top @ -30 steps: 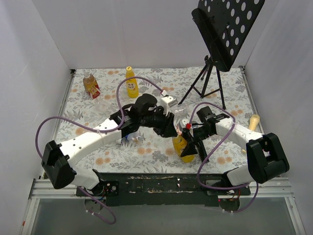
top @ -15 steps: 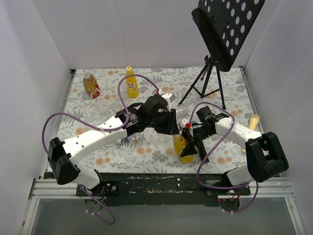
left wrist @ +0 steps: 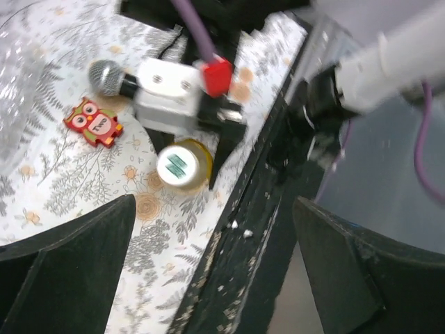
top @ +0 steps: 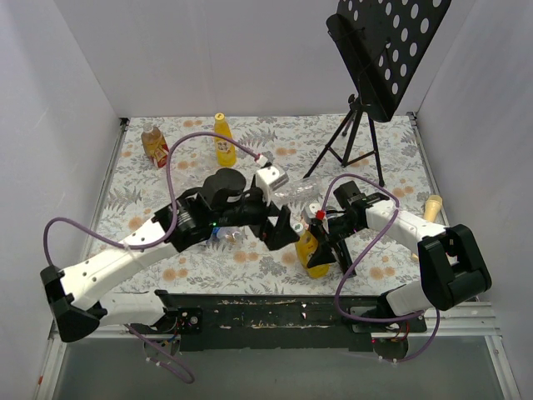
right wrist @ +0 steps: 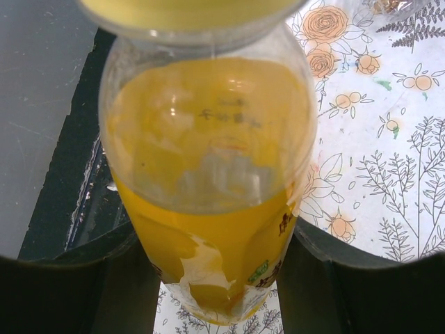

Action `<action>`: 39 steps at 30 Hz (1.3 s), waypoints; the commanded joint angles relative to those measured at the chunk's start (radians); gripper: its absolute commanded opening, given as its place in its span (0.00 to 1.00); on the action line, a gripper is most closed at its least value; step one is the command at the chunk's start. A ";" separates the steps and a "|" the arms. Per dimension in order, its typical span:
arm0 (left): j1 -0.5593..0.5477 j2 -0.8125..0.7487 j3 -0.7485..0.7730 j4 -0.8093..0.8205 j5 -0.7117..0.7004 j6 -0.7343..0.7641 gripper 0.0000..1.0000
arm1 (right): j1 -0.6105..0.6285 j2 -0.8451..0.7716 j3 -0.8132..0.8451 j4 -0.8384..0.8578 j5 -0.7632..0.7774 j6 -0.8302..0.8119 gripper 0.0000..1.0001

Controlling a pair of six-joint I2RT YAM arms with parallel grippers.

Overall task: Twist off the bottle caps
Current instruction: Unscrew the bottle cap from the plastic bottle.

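The cap (left wrist: 175, 167), white with a green mark, topped the yellow juice bottle (right wrist: 208, 181) and faced straight up at the left wrist camera. The left gripper (left wrist: 214, 203) hung above it, its fingers (left wrist: 66, 257) spread wide and holding nothing. From that camera the cap sat in the gap between them, closer to one finger than the other and touching neither.

The juice bottle's long axis ran up and down, upright or close to it, so the cap pointed at the left gripper. From above, that gripper was just left of the bottle and slightly farther back.

The right gripper (right wrist: 208, 278) was pinched on the bottle's body below the cap, a dark finger against each side. It seemed to be bracing the bottle. The left arm was therefore the free one and the nearer to the cap.

The coming move looked likely to be a small sideways shift to centre the cap, then a drop along the bottle's axis before closing.

The bottle stood at the near edge of the table (top: 250, 262), right of the middle, between the two arms. An owl sticker (left wrist: 94, 124) lay on the cloth near it. A second yellow bottle (top: 223, 142) and a brown bottle (top: 154, 143) stood well apart at the far side. A music stand (top: 375, 58) rose at the far right.
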 commanded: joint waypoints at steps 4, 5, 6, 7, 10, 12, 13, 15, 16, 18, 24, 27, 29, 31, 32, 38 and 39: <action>0.000 -0.136 -0.239 0.222 0.290 0.649 0.96 | 0.008 -0.001 0.014 -0.046 -0.022 -0.074 0.15; 0.003 -0.109 -0.234 0.234 0.288 0.672 0.96 | 0.008 -0.002 0.011 -0.046 -0.025 -0.079 0.15; 0.006 -0.081 -0.221 0.233 0.288 0.687 0.95 | 0.008 -0.002 0.011 -0.049 -0.026 -0.082 0.15; 0.009 -0.047 -0.202 0.218 0.288 0.701 0.92 | 0.008 0.001 0.012 -0.053 -0.026 -0.085 0.15; 0.024 0.035 -0.149 0.201 0.297 0.708 0.80 | 0.008 0.005 0.017 -0.063 -0.029 -0.094 0.15; 0.036 0.060 -0.135 0.217 0.328 0.698 0.75 | 0.008 0.005 0.017 -0.063 -0.030 -0.094 0.15; 0.041 0.068 -0.138 0.233 0.340 0.691 0.74 | 0.008 0.007 0.017 -0.062 -0.029 -0.094 0.15; 0.047 0.074 -0.139 0.256 0.345 0.683 0.70 | 0.008 0.004 0.017 -0.062 -0.027 -0.094 0.15; 0.052 0.077 -0.139 0.262 0.345 0.678 0.69 | 0.008 0.002 0.017 -0.062 -0.027 -0.094 0.15; 0.059 0.080 -0.135 0.265 0.354 0.672 0.67 | 0.009 0.004 0.019 -0.062 -0.026 -0.094 0.15; 0.067 0.079 -0.127 0.279 0.376 0.651 0.60 | 0.010 0.005 0.020 -0.060 -0.022 -0.092 0.15; 0.069 0.091 -0.122 0.279 0.386 0.646 0.56 | 0.011 0.005 0.020 -0.060 -0.022 -0.091 0.15; 0.069 0.105 -0.112 0.270 0.396 0.646 0.53 | 0.011 0.007 0.019 -0.062 -0.021 -0.089 0.15; 0.070 0.117 -0.098 0.253 0.402 0.646 0.48 | 0.011 0.009 0.020 -0.062 -0.021 -0.089 0.15; 0.069 0.123 -0.090 0.242 0.405 0.646 0.45 | 0.011 0.007 0.022 -0.060 -0.021 -0.088 0.15; 0.070 0.151 -0.055 0.184 0.420 0.646 0.38 | 0.011 0.010 0.022 -0.059 -0.016 -0.083 0.15; 0.069 0.154 -0.053 0.173 0.420 0.646 0.38 | 0.013 0.009 0.022 -0.059 -0.016 -0.082 0.15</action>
